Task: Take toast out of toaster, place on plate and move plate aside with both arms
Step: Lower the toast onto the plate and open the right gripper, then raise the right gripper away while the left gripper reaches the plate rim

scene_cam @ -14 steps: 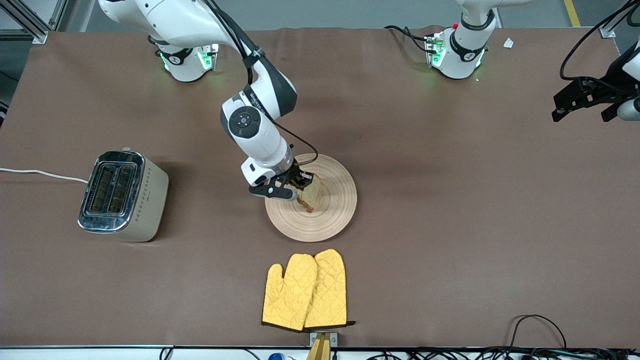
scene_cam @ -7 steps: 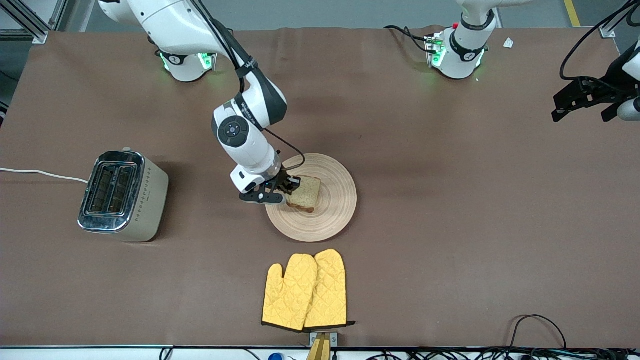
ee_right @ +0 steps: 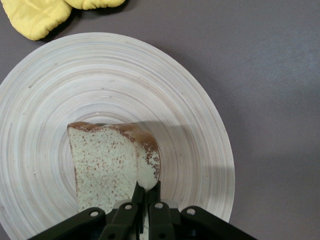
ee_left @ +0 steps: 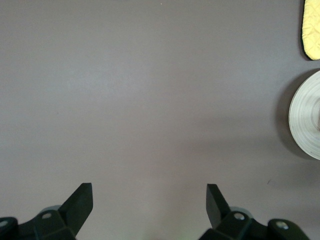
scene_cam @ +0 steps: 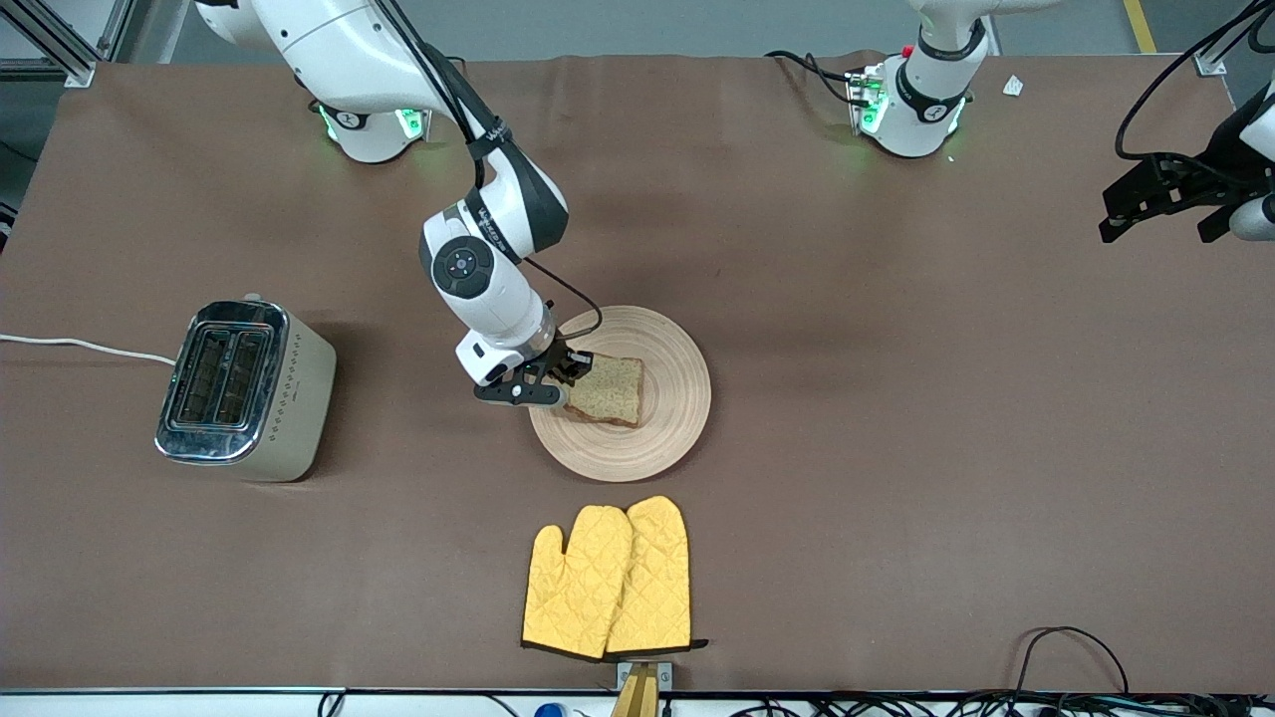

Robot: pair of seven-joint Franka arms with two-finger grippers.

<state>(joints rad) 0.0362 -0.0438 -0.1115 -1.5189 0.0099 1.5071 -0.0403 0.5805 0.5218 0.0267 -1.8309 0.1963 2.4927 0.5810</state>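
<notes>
Right hand (scene_cam: 568,383) clamped on toast (scene_cam: 610,389) edge, low over plate (scene_cam: 677,418) at 9 o'clock (release pending): toast may stick, flip off. Left hand (scene_cam: 1160,194) open, waiting over bench (scene_cam: 896,448).

A brown cloth covers the table (scene_cam: 896,448) from edge to edge, lightly creased toward 12 o'clock. Above that edge lies a strip of grey floor (scene_cam: 697,25) with a yellow line (scene_cam: 1139,25) at about 1 o'clock. Aluminium framing (scene_cam: 60,40) stands at 11 o'clock. Along 6 o'clock runs a pale table edge with black cables (scene_cam: 1071,657) looping toward 5 o'clock. Lighting is even and soft, probably from overhead.
</notes>
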